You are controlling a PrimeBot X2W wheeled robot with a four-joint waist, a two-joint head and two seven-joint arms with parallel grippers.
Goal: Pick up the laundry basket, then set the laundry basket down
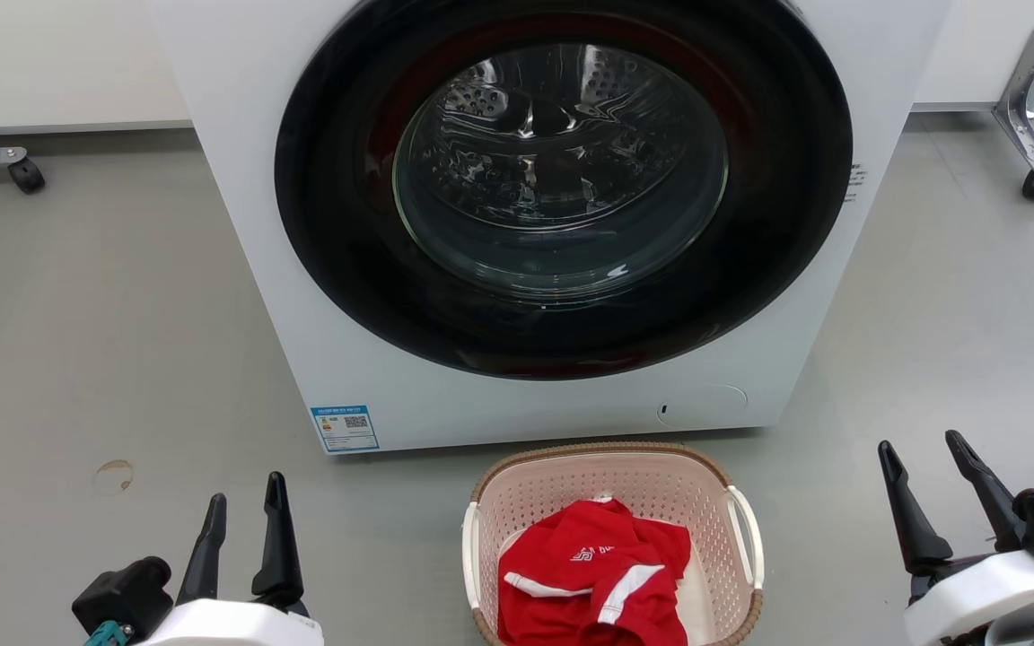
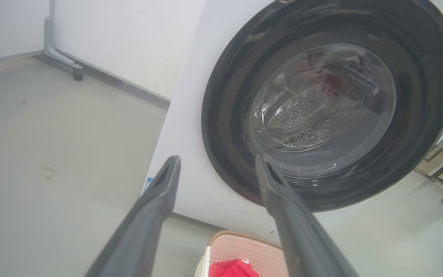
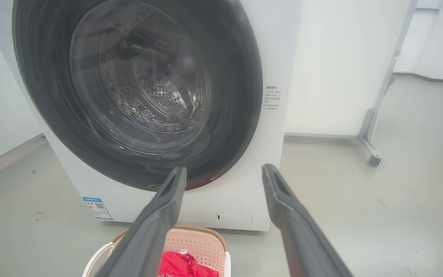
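Left gripper point(image 1: 246, 489) and right gripper point(image 1: 918, 441) gape empty — the laundry basket point(image 1: 611, 447) sits between them, likely placed for a two-armed lift.

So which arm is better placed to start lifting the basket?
Right, marginally. The right gripper stands open and nearer the right handle of the basket than the open left gripper is to the left handle. A two-handed lift looks likely.

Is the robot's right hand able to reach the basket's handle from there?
Probably yes. The right gripper is open, and just floor lies between it and the white handle on that side of the laundry basket.
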